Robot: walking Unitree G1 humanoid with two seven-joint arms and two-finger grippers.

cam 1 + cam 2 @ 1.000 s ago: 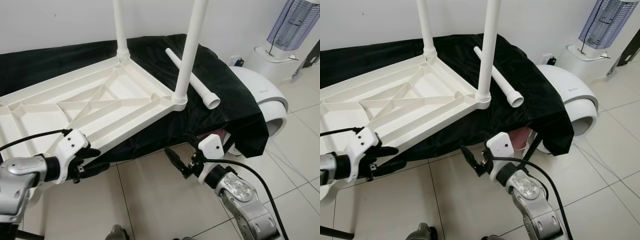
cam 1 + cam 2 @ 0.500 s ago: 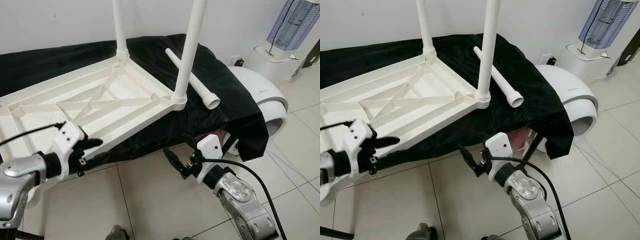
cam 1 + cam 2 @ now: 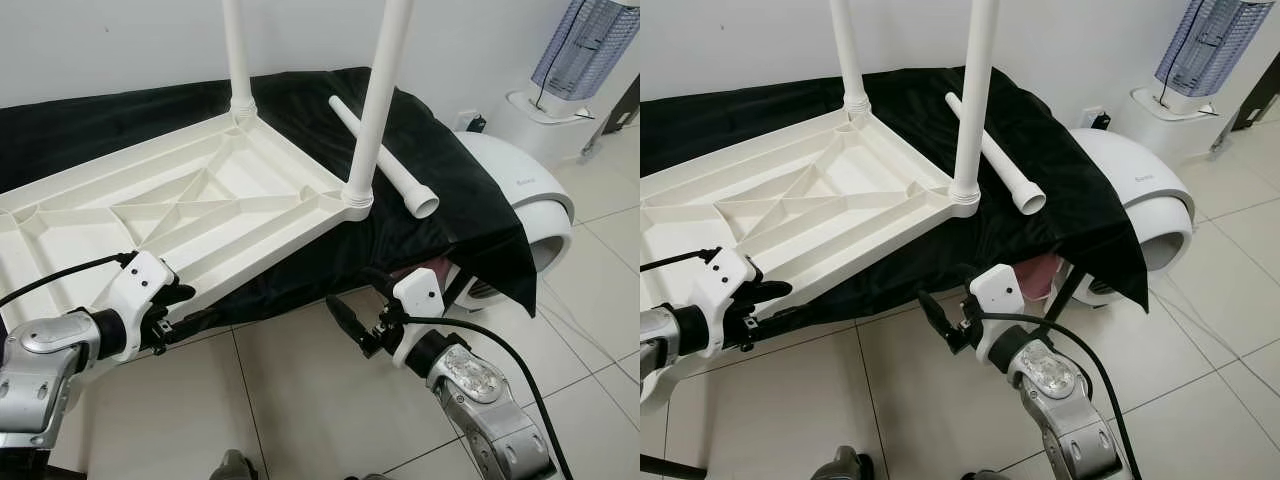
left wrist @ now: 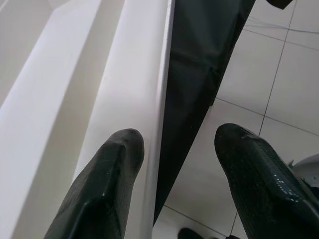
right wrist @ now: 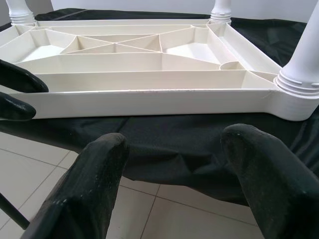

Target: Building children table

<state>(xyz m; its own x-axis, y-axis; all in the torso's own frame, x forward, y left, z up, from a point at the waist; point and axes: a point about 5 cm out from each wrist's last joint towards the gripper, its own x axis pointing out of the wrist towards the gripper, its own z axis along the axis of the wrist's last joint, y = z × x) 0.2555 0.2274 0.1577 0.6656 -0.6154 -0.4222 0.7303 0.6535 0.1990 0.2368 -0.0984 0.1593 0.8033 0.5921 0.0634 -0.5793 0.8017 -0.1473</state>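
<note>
A white plastic tabletop [image 3: 200,200] lies upside down on a black cloth [image 3: 440,230], ribs facing up. Three white legs stand upright in its sockets, one at the near right corner [image 3: 378,100], two at the far corners [image 3: 238,50]. A loose leg [image 3: 385,160] lies on the cloth to the right. My left gripper [image 3: 185,308] is open at the tabletop's near rim [image 4: 139,99], one finger [image 4: 107,184] over the rim and the other below it. My right gripper [image 3: 362,310] hangs open over the floor, in front of the cloth's drooping edge, holding nothing.
A rounded white appliance [image 3: 530,200] sits on the tiled floor at the right, partly under the cloth. A tower-shaped device [image 3: 590,50] stands behind it. A wall runs along the back. Bare tiles [image 3: 300,400] lie in front of me.
My left gripper has shifted slightly at the tabletop's near rim. The right arm has hardly moved.
</note>
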